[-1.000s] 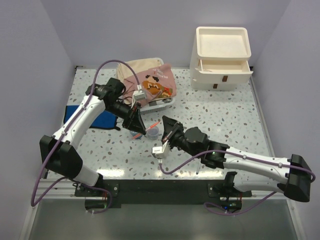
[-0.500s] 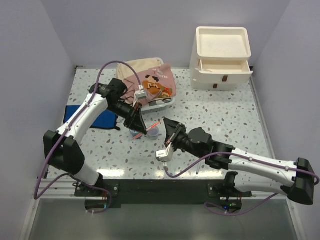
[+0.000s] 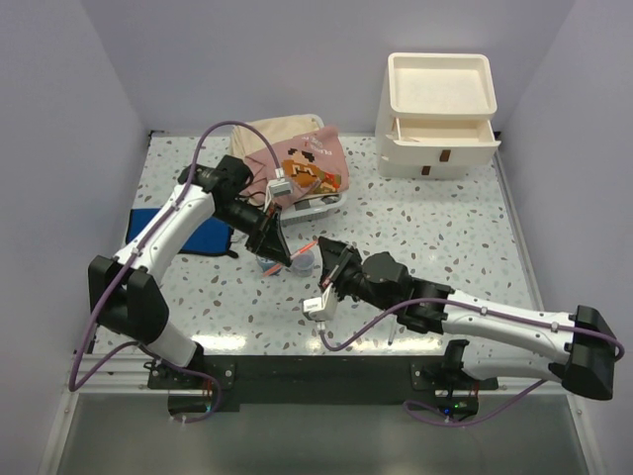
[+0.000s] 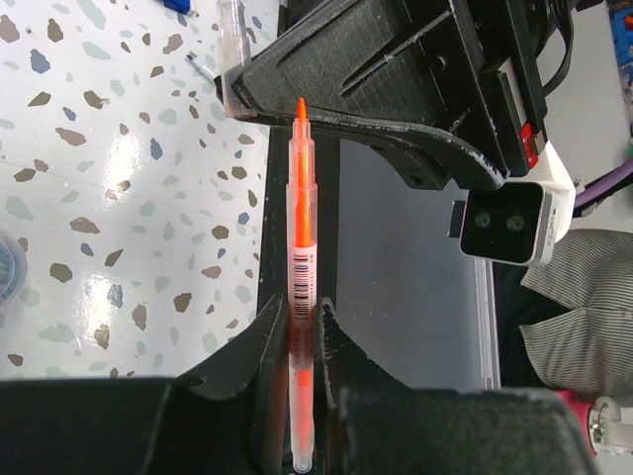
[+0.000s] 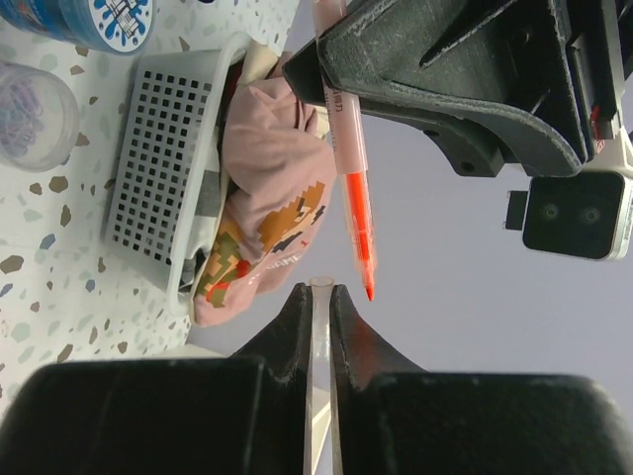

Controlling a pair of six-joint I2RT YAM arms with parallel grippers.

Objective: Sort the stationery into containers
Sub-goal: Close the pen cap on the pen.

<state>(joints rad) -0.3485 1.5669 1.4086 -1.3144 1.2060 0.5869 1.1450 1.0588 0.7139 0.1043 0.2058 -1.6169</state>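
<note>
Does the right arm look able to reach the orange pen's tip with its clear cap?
Probably yes: the orange pen, held by the left gripper, has its bare tip just beside the clear cap, nothing between.

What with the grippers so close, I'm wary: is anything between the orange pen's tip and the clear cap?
Nothing visible. The orange pen in the left gripper has its bare tip beside the clear cap held by the right gripper; only air separates them.

- Left gripper (image 4: pixel 300 332) clamped the orange pen (image 4: pixel 301 267) around its middle.
- Right gripper (image 4: pixel 247 87), with a clear cap (image 4: pixel 231 30), sat just beyond the pen's tip.
- Speckled table (image 4: pixel 119 198) lay left of the pen.
</note>
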